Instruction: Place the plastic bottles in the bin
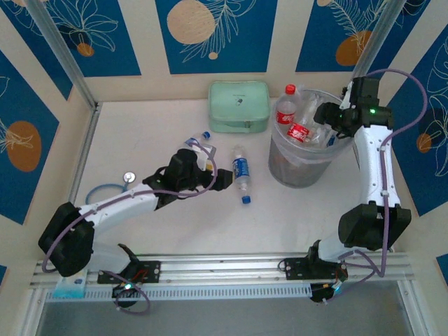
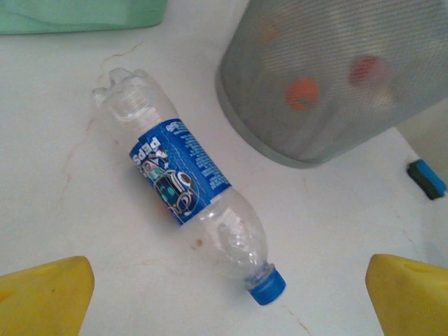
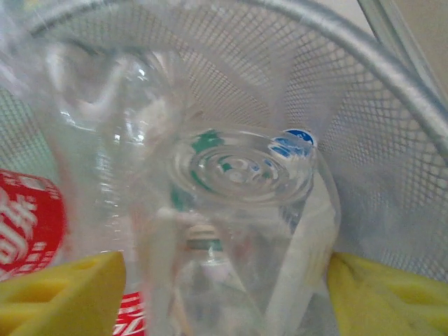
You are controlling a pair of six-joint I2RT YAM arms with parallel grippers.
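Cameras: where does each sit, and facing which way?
Top external: above and behind, looking down on the table; left arm and right arm show.
Left wrist: on the left arm, facing the blue-labelled bottle beside the bin; yellow fingertips below.
Right wrist: over the bin, looking in at a clear bottle; yellow fingers flank it.
Shared: top and left wrist show the blue-labelled bottle.

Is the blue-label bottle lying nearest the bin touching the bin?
Apart. The left wrist view shows a strip of bare table between the bottle and the bin.
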